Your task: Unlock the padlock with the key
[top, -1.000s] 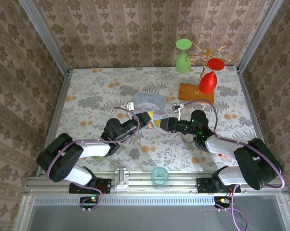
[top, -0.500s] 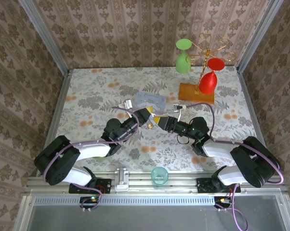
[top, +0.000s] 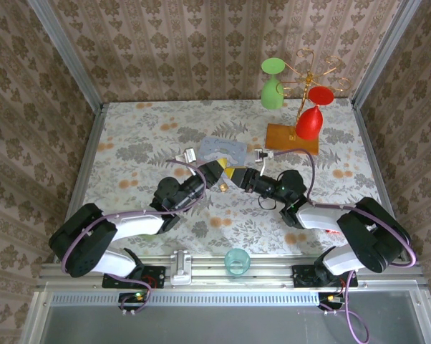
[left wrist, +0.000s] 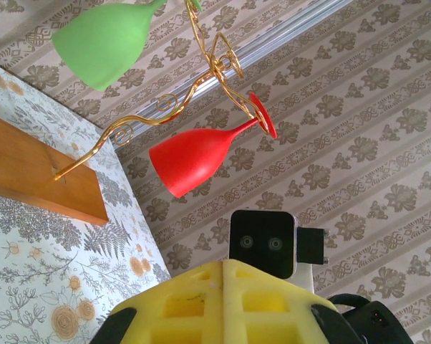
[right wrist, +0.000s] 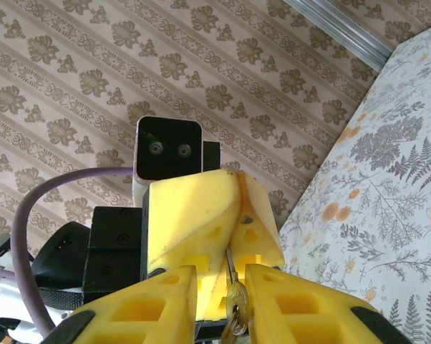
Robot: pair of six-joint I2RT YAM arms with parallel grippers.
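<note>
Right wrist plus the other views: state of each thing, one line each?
left gripper: jaws shut, pinching the thin metal key
right gripper: jaws apart around the key, not clamped
padlock: lying on the table; locked or unlocked, cannot tell
green glass: hanging upside down on the rack
red glass: hanging upside down on the rack
teal cup: upright, near edge

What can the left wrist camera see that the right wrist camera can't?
Left wrist camera: the green cup and red cup hanging on a gold rack with a wooden base. Right wrist camera: the key dangling from the left fingers, between the right fingers. Both: the left fingers, patterned wallpaper and flowery cloth.
</note>
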